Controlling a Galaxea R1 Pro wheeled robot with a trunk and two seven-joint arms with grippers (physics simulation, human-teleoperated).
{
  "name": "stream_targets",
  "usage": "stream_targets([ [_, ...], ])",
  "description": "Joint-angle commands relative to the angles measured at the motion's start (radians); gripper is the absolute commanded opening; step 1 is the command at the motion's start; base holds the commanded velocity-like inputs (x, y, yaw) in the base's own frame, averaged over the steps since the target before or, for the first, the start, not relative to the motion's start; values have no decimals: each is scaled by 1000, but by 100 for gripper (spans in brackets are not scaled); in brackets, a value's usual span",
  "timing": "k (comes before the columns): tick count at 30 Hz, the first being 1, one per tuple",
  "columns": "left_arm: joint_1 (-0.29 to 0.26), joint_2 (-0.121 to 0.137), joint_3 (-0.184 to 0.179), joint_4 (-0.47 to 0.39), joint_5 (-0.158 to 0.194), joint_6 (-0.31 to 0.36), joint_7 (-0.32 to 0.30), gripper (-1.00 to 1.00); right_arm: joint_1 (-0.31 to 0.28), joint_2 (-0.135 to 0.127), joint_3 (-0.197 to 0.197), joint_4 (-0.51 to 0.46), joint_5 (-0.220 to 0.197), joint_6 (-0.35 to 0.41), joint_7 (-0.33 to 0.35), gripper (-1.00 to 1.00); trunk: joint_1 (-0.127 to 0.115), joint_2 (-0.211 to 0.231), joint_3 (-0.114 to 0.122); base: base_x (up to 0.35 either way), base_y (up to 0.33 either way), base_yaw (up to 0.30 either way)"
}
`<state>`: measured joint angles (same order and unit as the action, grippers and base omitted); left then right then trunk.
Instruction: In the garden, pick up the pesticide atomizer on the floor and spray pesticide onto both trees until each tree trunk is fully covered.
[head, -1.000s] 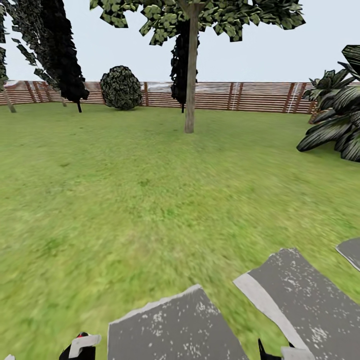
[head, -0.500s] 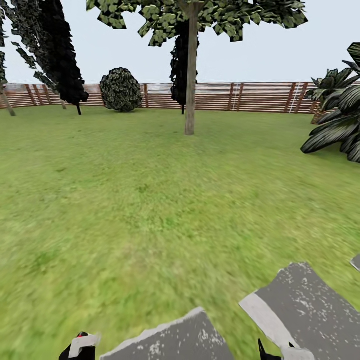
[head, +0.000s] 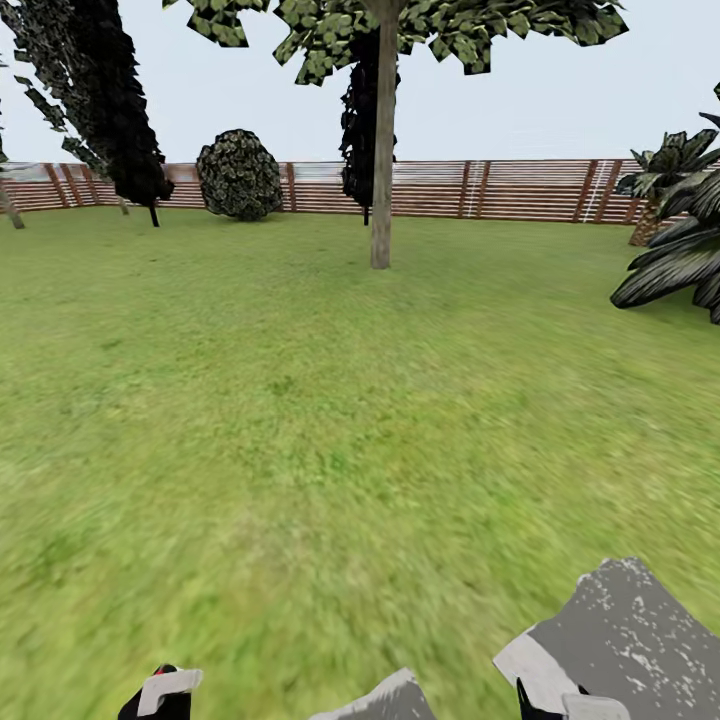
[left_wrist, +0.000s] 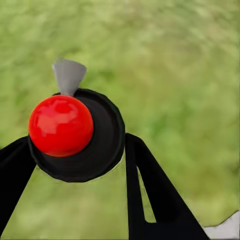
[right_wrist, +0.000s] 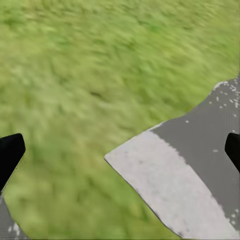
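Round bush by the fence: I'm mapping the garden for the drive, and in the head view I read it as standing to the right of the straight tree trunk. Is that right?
Not quite. The head view shows the round bush by the fence, but it stands to the left of the straight tree trunk, not to the right.

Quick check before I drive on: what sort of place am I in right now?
An outdoor garden, by the look of it: a wide grass lawn, a brown slatted wooden fence along its far edge, a tall tree ahead, and grey stone paving underfoot.
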<state>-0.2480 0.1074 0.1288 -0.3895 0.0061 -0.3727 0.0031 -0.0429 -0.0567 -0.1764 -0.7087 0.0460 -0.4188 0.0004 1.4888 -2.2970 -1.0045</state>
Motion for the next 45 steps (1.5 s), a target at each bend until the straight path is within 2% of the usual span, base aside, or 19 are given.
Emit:
stream_targets([
  [1, 0, 0, 0, 0, 0, 0, 0, -100, 0, 0, 0, 0, 0, 0, 0, 100, 0, 0, 0, 338, 0, 0],
  [45, 0, 2, 0, 0, 0, 0, -1, -100, 0, 0, -2, 0, 0, 0, -2, 100, 0, 0, 0, 338, 0, 0],
])
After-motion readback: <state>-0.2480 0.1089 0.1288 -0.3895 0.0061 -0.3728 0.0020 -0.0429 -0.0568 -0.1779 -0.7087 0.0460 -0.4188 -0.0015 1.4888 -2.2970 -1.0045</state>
